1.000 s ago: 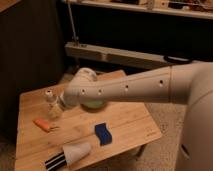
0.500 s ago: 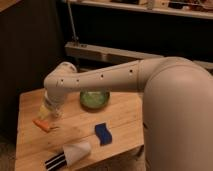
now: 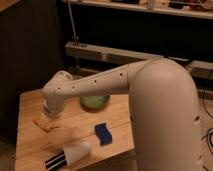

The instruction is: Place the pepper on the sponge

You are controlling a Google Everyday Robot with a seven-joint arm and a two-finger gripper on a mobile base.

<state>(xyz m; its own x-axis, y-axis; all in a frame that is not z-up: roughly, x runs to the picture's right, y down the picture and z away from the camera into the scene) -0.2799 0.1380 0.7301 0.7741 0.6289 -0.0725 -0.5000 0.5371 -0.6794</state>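
1. The bench (image 3: 29, 149) carries all the items. At its left side lies the pepper (image 3: 44, 125), flat on the wood and well apart from the sponge.

2. The end effector (image 3: 46, 118) is directly over the pepper. Whether it is apart, together or clamped on the pepper cannot be told from this view, nor can contact be confirmed or ruled out.

3. A white cup (image 3: 73, 152) with black stripes lies on its side near the front edge. A green bowl (image 3: 95, 102) stands toward the rear, partly behind the arm (image 3: 115, 80).

4. The sponge (image 3: 103, 134) lies right of centre, between cup and bowl, with its top face bare.

5. Step in hand, as judged: acquisition of the pepper. The pepper is not on the sponge.

6. Requirements for the next move, as judged:
   - a secure hold on the narrow, tapered pepper;
   - a lift clear of the bench;
   - a rightward transfer through the gap between cup and bowl;
   - a low release centred on the sponge, so the pepper does not roll off.
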